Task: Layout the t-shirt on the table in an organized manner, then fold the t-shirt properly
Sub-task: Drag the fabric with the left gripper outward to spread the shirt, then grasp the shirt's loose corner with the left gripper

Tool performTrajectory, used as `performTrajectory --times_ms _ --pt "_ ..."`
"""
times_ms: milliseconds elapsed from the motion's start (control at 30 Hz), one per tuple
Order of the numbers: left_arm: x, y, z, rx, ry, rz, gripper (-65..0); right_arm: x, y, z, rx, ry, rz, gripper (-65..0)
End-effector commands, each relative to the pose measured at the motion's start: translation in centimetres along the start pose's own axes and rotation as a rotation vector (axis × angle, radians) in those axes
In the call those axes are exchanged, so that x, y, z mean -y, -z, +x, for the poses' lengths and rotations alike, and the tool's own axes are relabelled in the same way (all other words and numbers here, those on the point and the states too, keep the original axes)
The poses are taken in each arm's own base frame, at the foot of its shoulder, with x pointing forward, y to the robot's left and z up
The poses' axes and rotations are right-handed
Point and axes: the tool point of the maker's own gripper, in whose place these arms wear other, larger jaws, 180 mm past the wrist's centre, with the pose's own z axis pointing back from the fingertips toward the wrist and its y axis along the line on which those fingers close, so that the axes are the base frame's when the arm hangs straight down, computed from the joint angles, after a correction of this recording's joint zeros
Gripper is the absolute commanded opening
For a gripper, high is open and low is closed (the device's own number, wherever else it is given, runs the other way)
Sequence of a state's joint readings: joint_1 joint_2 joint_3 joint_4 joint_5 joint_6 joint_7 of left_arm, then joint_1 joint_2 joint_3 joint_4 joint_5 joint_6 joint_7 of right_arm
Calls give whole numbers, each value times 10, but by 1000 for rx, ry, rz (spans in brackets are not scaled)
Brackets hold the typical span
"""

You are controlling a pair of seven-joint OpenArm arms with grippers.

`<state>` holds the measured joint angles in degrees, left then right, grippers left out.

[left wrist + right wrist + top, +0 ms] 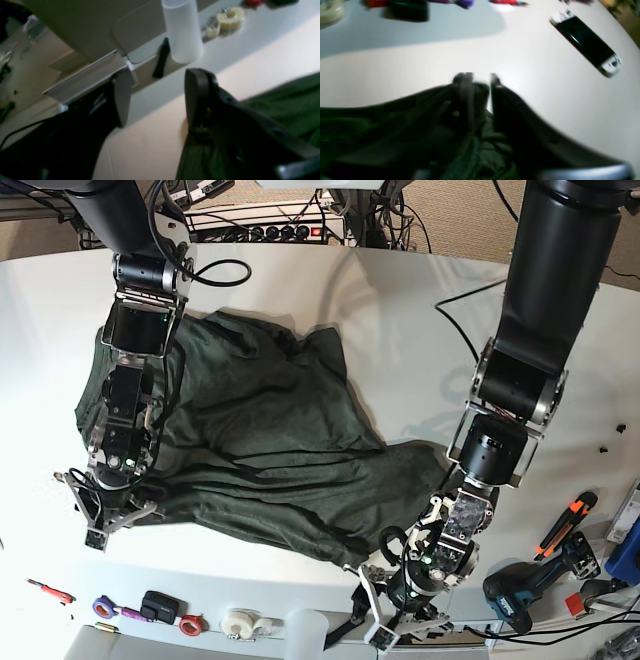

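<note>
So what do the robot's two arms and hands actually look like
Both arms are thick, glossy black tubes ending in silver-grey wrist blocks. Below each sits a slimmer black forearm with small green-lit electronics and looping black cables. The left hand has dark, flat, rounded fingers, one grey-faced. The right hand also looks black, though blurred. White brackets sit near both hands in the base view.

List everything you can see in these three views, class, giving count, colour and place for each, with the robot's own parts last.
t-shirt: one, dark green, spread rumpled across the table's middle
table: one, white, under everything
tape rolls: two, whitish, near edge
cup: one, translucent white, near edge
drill: one, black and teal, lower right in base view
cutter: one, orange and black, beside the drill
phone: one, black, beyond the right gripper
left gripper: one, black, open at the shirt's edge
right gripper: one, black, over the shirt, blurred
</note>
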<state>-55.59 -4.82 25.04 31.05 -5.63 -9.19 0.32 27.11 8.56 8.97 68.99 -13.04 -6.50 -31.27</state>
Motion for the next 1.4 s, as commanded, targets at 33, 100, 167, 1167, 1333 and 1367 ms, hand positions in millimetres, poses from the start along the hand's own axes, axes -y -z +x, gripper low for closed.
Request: performTrajectory --times_ms 33,100,167,1167,1333,1367 --pt "-10 2 25 28 27 12 -306 10 1 29 77 9 -27 -445" --pt "-9 1 7 -56 31 3 -307 10 1 29 76 9 -27 -446" --pt "-8 -4 -12 -128 13 -37 -307 11 1 29 76 9 -27 -446" --pt "-21 -149 -183 -387 -868 -366 -319 8 0 19 58 18 -15 -446" --pt "5 -139 -184 -431 -833 -400 -343 7 0 19 59 19 -14 -446" --pt "9 -137 -186 -447 -834 -392 -343 7 0 19 59 19 -14 -446"
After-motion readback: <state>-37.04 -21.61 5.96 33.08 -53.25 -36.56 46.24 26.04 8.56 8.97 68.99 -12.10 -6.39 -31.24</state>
